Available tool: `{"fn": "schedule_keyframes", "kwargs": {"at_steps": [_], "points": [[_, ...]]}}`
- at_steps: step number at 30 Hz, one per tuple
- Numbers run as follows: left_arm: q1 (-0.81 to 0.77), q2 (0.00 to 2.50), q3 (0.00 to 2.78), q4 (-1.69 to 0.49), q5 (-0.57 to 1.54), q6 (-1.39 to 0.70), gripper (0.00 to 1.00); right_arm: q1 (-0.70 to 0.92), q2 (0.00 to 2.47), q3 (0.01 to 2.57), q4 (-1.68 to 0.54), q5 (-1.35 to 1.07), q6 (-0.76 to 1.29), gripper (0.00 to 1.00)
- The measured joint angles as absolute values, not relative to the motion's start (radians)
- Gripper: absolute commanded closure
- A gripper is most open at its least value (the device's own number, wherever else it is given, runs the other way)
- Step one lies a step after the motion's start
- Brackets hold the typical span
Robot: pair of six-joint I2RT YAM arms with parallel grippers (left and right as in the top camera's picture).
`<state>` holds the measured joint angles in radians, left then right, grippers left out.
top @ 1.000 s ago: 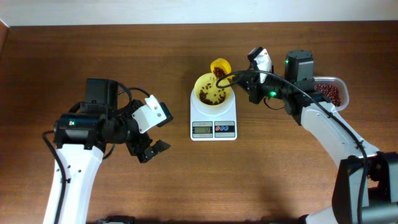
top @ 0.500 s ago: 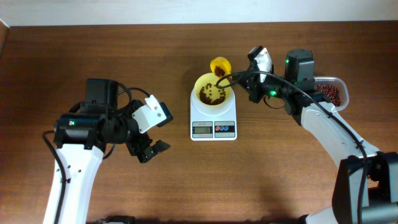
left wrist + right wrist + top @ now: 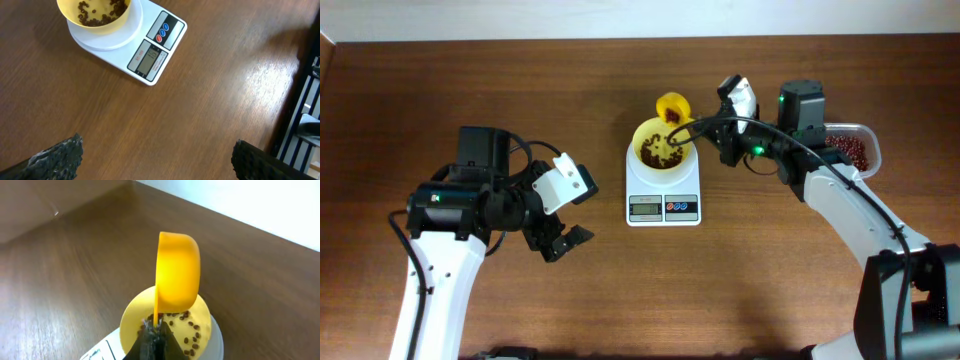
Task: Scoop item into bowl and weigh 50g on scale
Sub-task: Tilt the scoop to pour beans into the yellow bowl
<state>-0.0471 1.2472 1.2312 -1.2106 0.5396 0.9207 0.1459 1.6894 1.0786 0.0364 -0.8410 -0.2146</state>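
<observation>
Right claw (image 3: 156, 339): being held clamped on scoop (image 3: 177, 270), which is tipped just ahead of it, above bowl (image 3: 132, 314) on scale (image 3: 152, 55). Beans (image 3: 189, 340) are lying in the bowl below. Left claw (image 3: 157, 160): fingers apart, well aside. Risk: tipping too fast, beans being overshot past 50g or scattered onto worktop (image 3: 200, 125).

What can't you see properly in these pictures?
The number on the scale: digits too small, left wrist and overhead views.
The inside of the scoop: turned away, right wrist view.
The tub of beans: partly behind the right arm, overhead.
The scale's front: cut off by the bottom edge, right wrist view.
</observation>
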Motion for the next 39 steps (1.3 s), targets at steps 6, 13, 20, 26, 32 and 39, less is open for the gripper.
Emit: {"fn": "schedule_keyframes", "kwargs": {"at_steps": [6,13,20,26,32,39], "points": [[-0.047,1.247,1.231,-1.211,0.540,0.921,0.01,0.146,1.690,1.079,0.010,-0.877,-0.264,0.96],[-0.047,1.247,1.231,-1.211,0.540,0.921,0.01,0.146,1.690,1.078,0.018,-0.904,-0.295,0.96],[-0.047,1.247,1.231,-1.211,0.540,0.921,0.01,0.148,1.690,1.077,0.041,-0.899,-0.300,0.96],[-0.047,1.247,1.231,-1.211,0.540,0.921,0.01,0.160,1.724,1.076,0.038,-0.853,-0.357,0.96],[-0.047,1.247,1.231,-1.211,0.540,0.921,0.01,0.162,1.735,1.075,0.091,-0.855,-0.402,0.96],[-0.047,1.247,1.231,-1.211,0.540,0.921,0.01,0.173,1.735,1.075,0.114,-0.790,-0.404,0.96]]}}
